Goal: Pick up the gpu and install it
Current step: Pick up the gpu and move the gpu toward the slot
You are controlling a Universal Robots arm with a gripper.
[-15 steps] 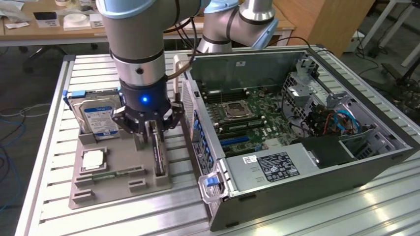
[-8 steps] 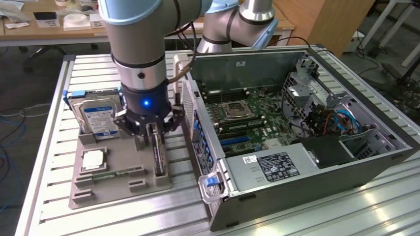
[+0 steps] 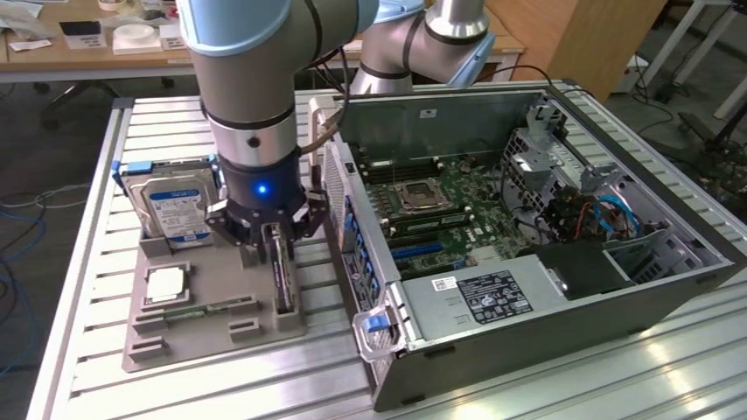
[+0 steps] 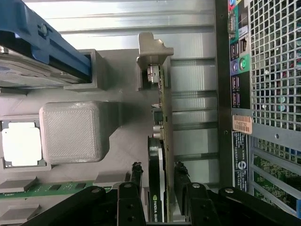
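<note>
The gpu (image 3: 282,282) stands on edge in a slot of the grey holder tray (image 3: 192,337), just beside the open computer case (image 3: 548,289). My gripper (image 3: 275,254) hangs straight down over it. In the wrist view the card's black cooler and green board (image 4: 156,160) run between my two black fingers (image 4: 136,172), one on each side. A narrow gap shows on both sides, so the gripper (image 4: 158,172) is open around the card and not pressing on it. The card's far end rests in a grey bracket post (image 4: 151,56).
On the same tray stand a silver hard drive (image 3: 175,206) in a blue caddy, a processor (image 3: 167,284) and a narrow green memory stick (image 3: 216,308). The case lies on its side with the motherboard (image 3: 450,219) exposed; its perforated rear wall (image 4: 275,61) is close to the card.
</note>
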